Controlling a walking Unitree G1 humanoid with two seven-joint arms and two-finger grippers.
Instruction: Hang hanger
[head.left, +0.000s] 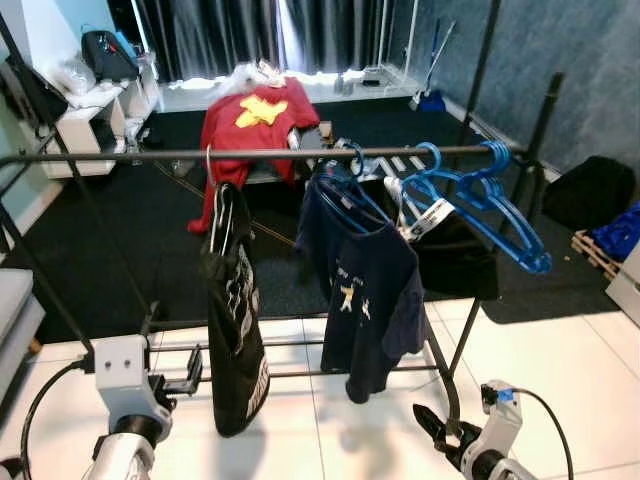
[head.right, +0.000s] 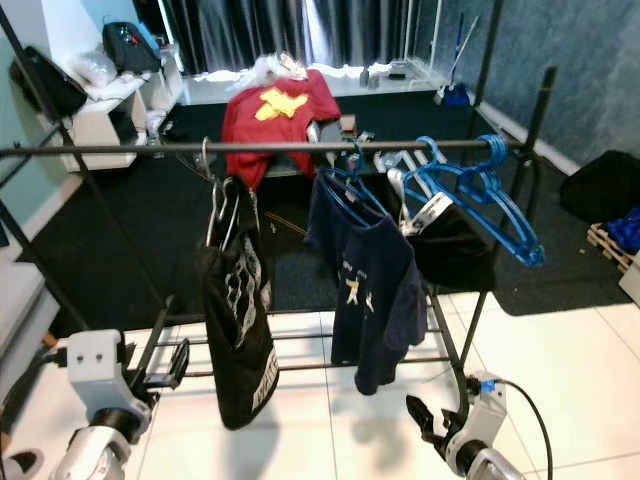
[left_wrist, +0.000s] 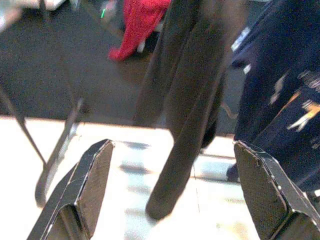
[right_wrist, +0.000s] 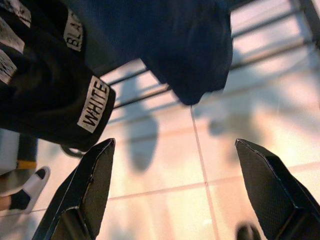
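both grippers sit low in the head view – the left gripper (head.left: 185, 383) at about 7 o'clock, the right gripper (head.left: 432, 425) near 5 o'clock – each with fingers spread wide and nothing between them, as the wrist views show. across the middle runs the rack's dark rail (head.left: 120, 156). on it hang a black garment (head.left: 235, 330) at 7 o'clock from centre, a navy t-shirt (head.left: 365, 290) on a blue hanger (head.left: 340, 185) near the middle, and bare blue hangers (head.left: 500, 215) at 3 o'clock. behind, at 12 o'clock, a red shirt (head.left: 255, 125) is draped.
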